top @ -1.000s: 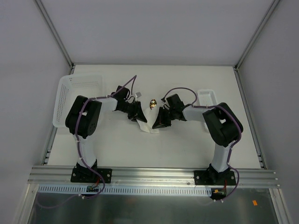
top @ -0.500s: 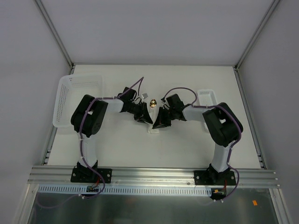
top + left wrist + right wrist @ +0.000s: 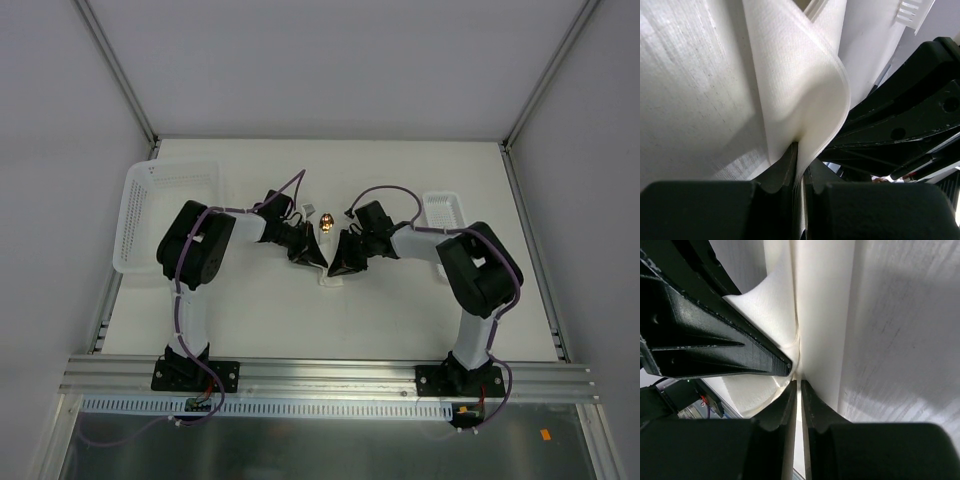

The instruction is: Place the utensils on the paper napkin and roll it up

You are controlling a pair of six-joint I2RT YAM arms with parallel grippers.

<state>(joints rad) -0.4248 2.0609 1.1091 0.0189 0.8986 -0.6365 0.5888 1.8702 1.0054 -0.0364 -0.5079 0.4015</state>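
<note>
A: Spotted the paper napkin point(image 3: 330, 279) anywhere?
B: Yep, mid-frame, folded up, pinched tight by the left gripper point(image 3: 799, 150). Can't tell whether gripped by the right gripper point(image 3: 798, 385) too, barely a slit there. Gold-bowled spoon point(image 3: 325, 221) just above

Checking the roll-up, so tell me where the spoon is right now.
In the top view, the spoon shows only its gold bowl, mid-table, just beyond where the left gripper and right gripper meet over the paper napkin.

Middle passage closed by left gripper point(image 3: 316, 260) and right gripper point(image 3: 337, 268) meeting at paper napkin point(image 3: 330, 281), gold spoon point(image 3: 326, 220) just behind, table point(image 3: 390, 310) unobstructed on the near side.
</note>
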